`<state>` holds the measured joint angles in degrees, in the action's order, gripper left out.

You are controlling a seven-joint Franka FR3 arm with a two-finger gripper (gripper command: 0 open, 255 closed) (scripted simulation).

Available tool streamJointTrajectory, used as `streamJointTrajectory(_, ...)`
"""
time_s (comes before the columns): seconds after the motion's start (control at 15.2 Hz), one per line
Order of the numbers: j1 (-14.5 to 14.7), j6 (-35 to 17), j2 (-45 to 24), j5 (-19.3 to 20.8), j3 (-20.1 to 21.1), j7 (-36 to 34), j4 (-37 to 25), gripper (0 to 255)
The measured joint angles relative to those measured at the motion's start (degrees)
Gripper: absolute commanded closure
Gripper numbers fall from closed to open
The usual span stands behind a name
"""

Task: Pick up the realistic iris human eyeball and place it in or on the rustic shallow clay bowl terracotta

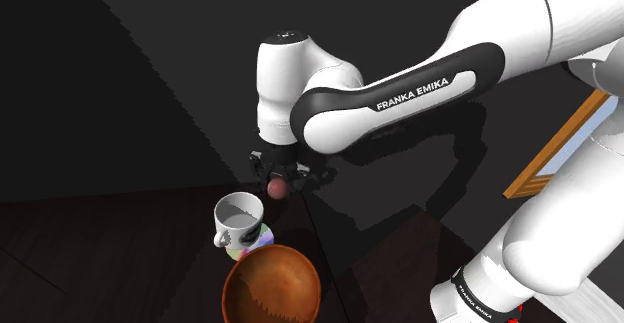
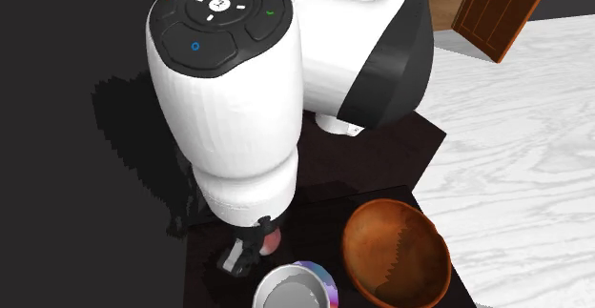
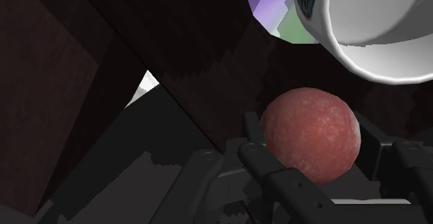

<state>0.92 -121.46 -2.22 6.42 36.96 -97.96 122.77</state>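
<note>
Black two-finger gripper (image 1: 283, 182) is clamped on the mottled reddish-pink eyeball sphere (image 3: 310, 134), over the dark table (image 1: 100, 241), just beside the white mug (image 1: 238, 216) and near the brown terracotta bowl (image 1: 262, 271). Risks: the round ball may squirt from the narrow pads, or the fingers may clip the mug, which sits close to the likely path.

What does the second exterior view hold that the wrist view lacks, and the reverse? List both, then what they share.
The second exterior view adds the brown bowl, the pale plank floor, a wooden door and the arm's white body. The wrist view adds the tool's grip up close: its black fingers clasp the reddish eyeball from both sides. Shared: that eyeball, the white cup and the rainbow-coloured disc by it.
</note>
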Motion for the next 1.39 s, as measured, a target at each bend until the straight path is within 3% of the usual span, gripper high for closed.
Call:
streamJointTrajectory(0.79, -0.27, 8.43, 4.22, -3.20, -0.20, 2.70, -5.23, 255)
streamJointTrajectory(1.39, 4.72, 9.08, 10.51, -8.43, 4.70, -4.52, -0.65, 255)
